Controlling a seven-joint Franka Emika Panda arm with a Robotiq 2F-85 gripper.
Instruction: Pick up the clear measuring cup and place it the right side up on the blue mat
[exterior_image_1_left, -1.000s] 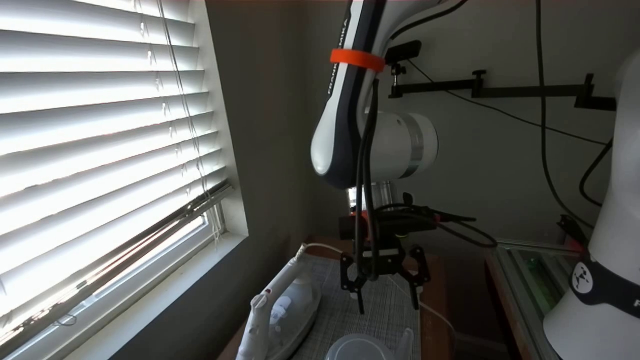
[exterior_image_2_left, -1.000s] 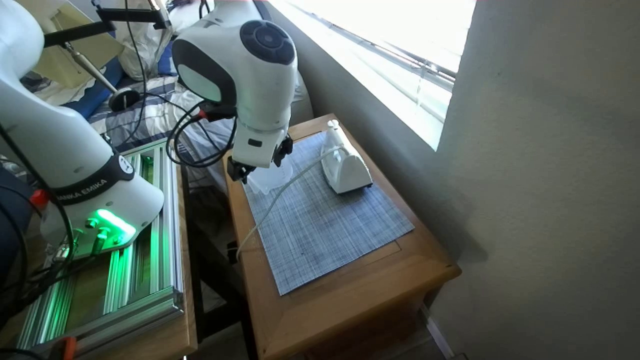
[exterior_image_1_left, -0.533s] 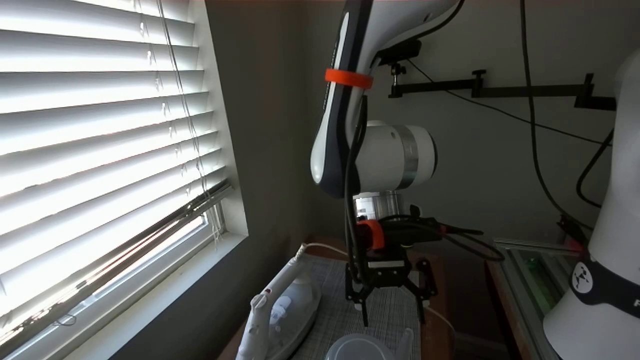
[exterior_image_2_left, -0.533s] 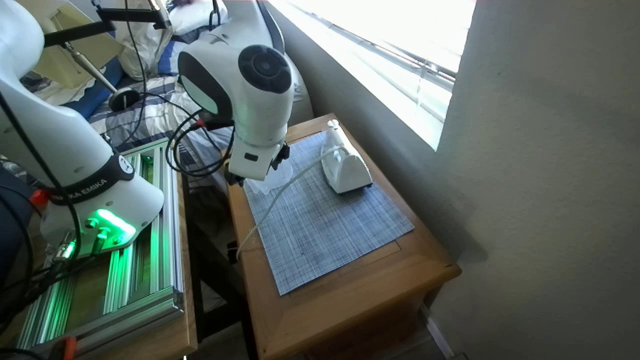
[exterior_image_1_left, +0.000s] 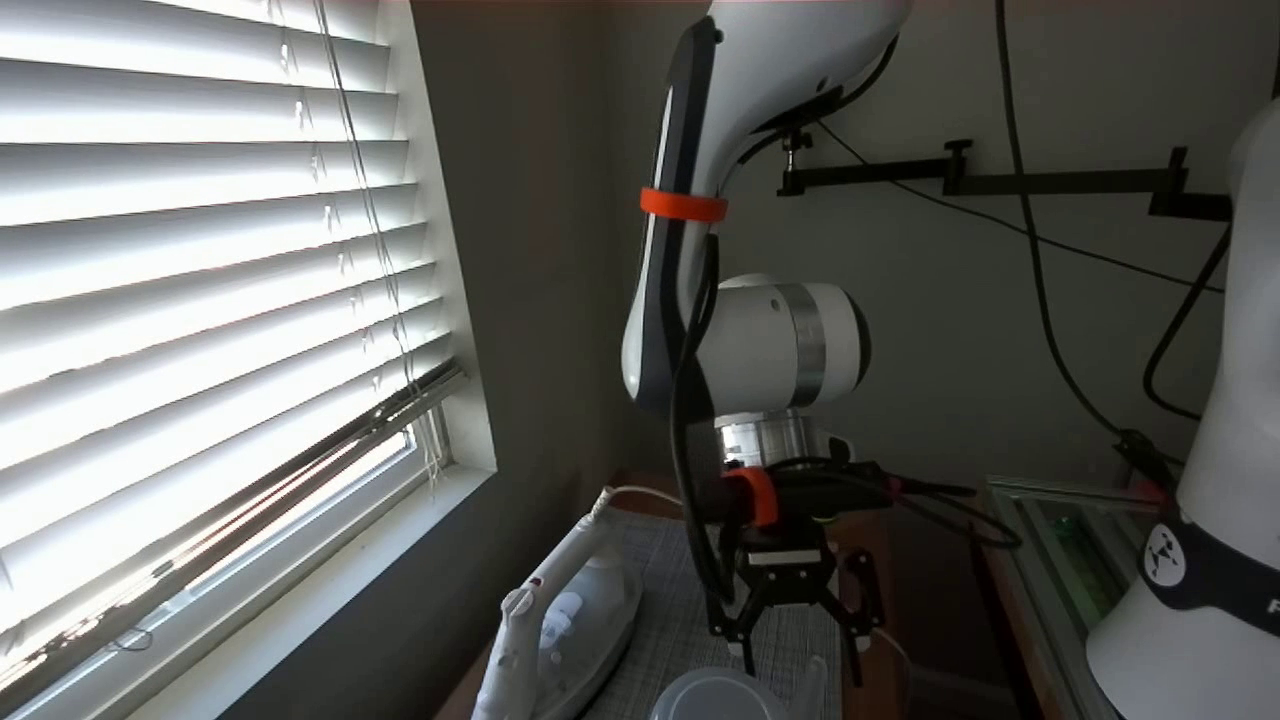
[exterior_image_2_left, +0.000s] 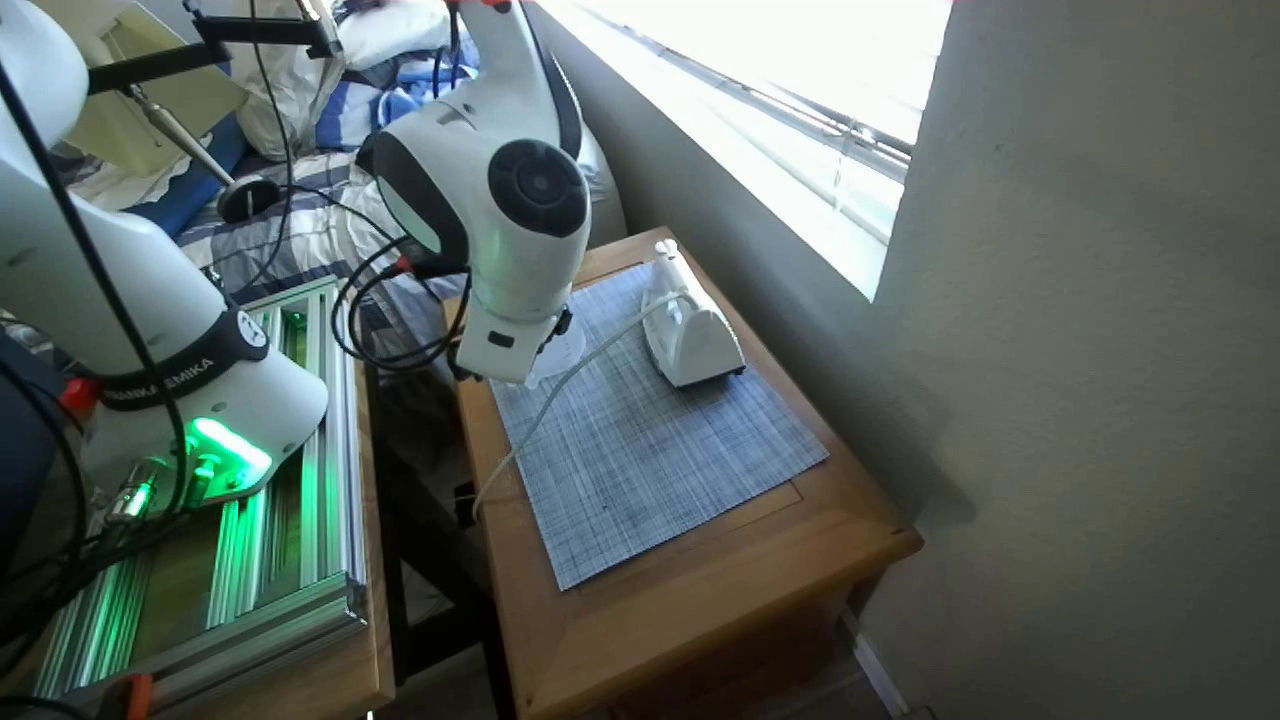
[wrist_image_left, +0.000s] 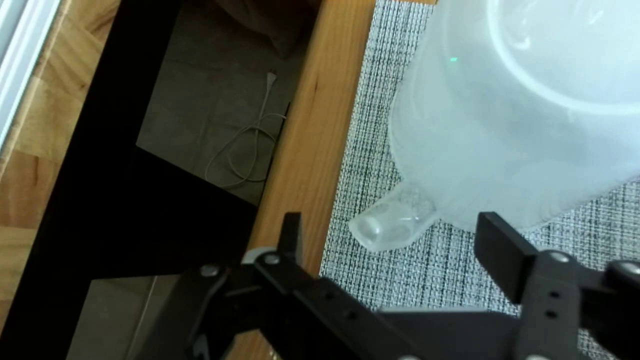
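Lettering (exterior_image_2_left: 190, 375) ending in “EMIKA” was seen on the robot base (exterior_image_2_left: 285, 390) in an exterior view, partly crossed by a cable (exterior_image_2_left: 115, 300). The jaws of the gripper (wrist_image_left: 391, 220) were spread wide; the cup (wrist_image_left: 520, 135) was set on the mat (wrist_image_left: 367, 130) just beyond the fingertips (wrist_image_left: 290, 237), its handle (wrist_image_left: 392, 220) framed between them in the wrist view. An iron (exterior_image_2_left: 700, 350) was stood on the same mat, which was laid on a wooden table (exterior_image_2_left: 680, 640); daylight was let in through blinds (exterior_image_1_left: 200, 240).

Cup (wrist_image_left: 480, 155), mat (exterior_image_2_left: 665, 460), iron (exterior_image_2_left: 695, 338) and hand (exterior_image_1_left: 803, 672) each number one.
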